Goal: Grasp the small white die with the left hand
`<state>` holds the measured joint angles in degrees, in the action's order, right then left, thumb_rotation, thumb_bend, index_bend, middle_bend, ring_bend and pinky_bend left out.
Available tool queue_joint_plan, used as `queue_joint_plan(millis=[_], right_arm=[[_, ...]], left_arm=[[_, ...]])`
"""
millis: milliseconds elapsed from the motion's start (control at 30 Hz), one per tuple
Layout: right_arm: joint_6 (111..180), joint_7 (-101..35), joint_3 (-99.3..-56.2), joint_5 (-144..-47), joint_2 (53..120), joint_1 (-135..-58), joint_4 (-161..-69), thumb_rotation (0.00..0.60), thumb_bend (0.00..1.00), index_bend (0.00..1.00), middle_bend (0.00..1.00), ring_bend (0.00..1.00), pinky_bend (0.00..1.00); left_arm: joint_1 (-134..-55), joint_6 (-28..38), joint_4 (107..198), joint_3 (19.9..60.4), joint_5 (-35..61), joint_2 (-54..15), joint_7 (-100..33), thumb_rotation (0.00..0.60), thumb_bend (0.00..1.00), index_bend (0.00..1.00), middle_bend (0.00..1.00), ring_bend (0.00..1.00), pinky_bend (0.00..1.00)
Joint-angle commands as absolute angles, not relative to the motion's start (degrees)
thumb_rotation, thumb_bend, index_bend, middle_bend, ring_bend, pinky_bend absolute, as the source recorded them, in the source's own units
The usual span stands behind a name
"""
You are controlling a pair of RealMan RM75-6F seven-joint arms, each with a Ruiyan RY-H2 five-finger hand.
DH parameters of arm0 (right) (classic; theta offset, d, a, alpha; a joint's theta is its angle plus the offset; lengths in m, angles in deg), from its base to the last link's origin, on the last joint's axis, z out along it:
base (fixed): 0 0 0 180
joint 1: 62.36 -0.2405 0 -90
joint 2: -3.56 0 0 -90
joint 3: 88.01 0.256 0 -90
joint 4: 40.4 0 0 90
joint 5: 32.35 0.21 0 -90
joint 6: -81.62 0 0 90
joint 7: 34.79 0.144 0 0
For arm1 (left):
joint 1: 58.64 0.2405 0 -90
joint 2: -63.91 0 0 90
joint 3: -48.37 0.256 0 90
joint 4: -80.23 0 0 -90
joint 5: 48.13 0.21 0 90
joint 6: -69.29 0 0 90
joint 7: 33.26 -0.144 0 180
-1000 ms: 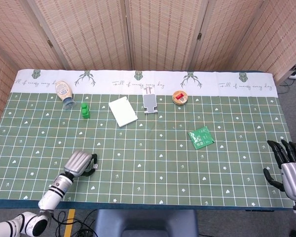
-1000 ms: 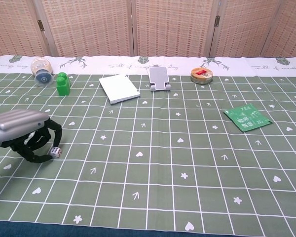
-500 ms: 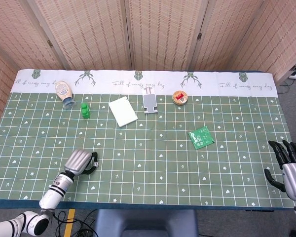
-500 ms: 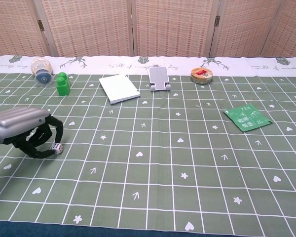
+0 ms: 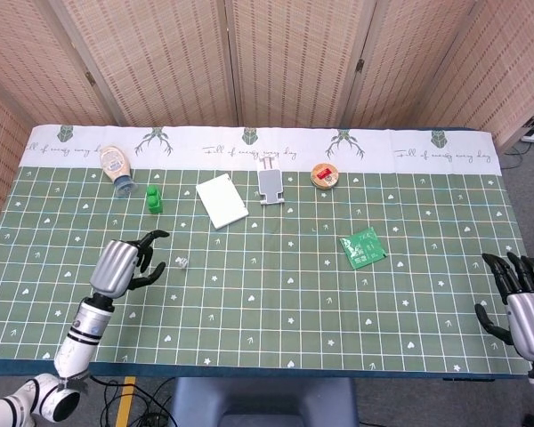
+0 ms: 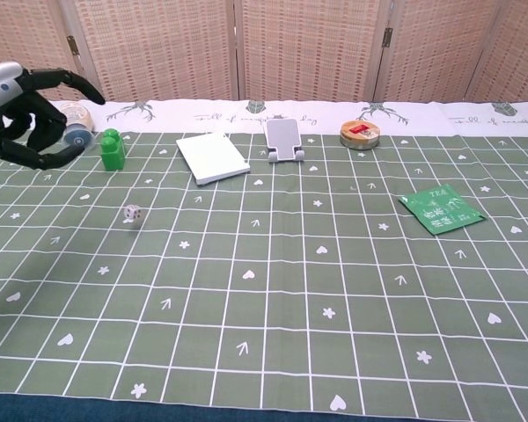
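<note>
The small white die [image 5: 182,262] [image 6: 133,213] is out on the green checked cloth, free of any hand. My left hand [image 5: 125,264] [image 6: 31,114] hovers to the die's left, lifted off the cloth, its fingers apart and curved around nothing. A clear gap separates its fingertips from the die. My right hand [image 5: 519,298] is at the table's near right corner with its fingers spread and nothing in it; the chest view does not show it.
Along the back stand a lying bottle [image 5: 116,167], a green block [image 5: 153,199] [image 6: 113,149], a white pad [image 5: 221,200], a grey phone stand [image 5: 269,185] and a round tin [image 5: 324,175]. A green tea packet [image 5: 364,247] lies right of centre.
The left hand has let go of the die, lifted and moved further back with its fingers opening. The die now sits further back and to the right, outside the hand.
</note>
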<state>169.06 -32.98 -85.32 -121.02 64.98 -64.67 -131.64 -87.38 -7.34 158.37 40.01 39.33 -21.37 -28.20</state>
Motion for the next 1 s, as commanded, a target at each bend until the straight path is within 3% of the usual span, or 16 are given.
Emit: queue_joint_plan(millis=[33, 200, 367, 600, 1000], right_arm=[[169.0, -33.1, -85.2, -121.0, 64.9, -64.7, -131.7, 0.6, 0.3, 0.08, 0.14, 0.0, 0.02], [169.2, -33.3, -85.2, -121.1, 64.7, -64.7, -132.0, 0.6, 0.3, 0.08, 0.14, 0.0, 0.02], [169.0, -33.5, -85.2, -120.8, 64.4, -64.7, -132.3, 0.6, 0.3, 0.08, 0.14, 0.0, 0.02], [168.6, -33.5, -85.0, -120.8, 64.2, -65.1, -132.3, 0.6, 0.3, 0.08, 0.15, 0.0, 0.02], [166.9, -31.5, -85.0, -122.2, 65.5, -66.9, -131.1, 0.6, 0.3, 0.08, 0.17, 0.01, 0.02]], left_arm=[[-86.5, -8.1, 159.7, 40.5, 40.0, -20.3, -29.1, 0.6, 0.36, 0.3, 0.85, 0.75, 0.94], [-85.7, -8.7, 160.9, 40.7, 39.5, -19.0, -30.3, 0.6, 0.36, 0.3, 0.84, 0.73, 0.92], [-83.7, -9.2, 163.8, 40.2, 36.2, -15.8, -35.2, 0.6, 0.36, 0.3, 0.75, 0.63, 0.82], [-79.6, -10.0, 168.8, 40.6, 30.5, -9.9, -43.3, 0.6, 0.36, 0.3, 0.6, 0.46, 0.53], [-70.7, -16.9, 172.4, 44.3, 28.1, -5.6, -47.5, 0.6, 0.36, 0.31, 0.56, 0.44, 0.47]])
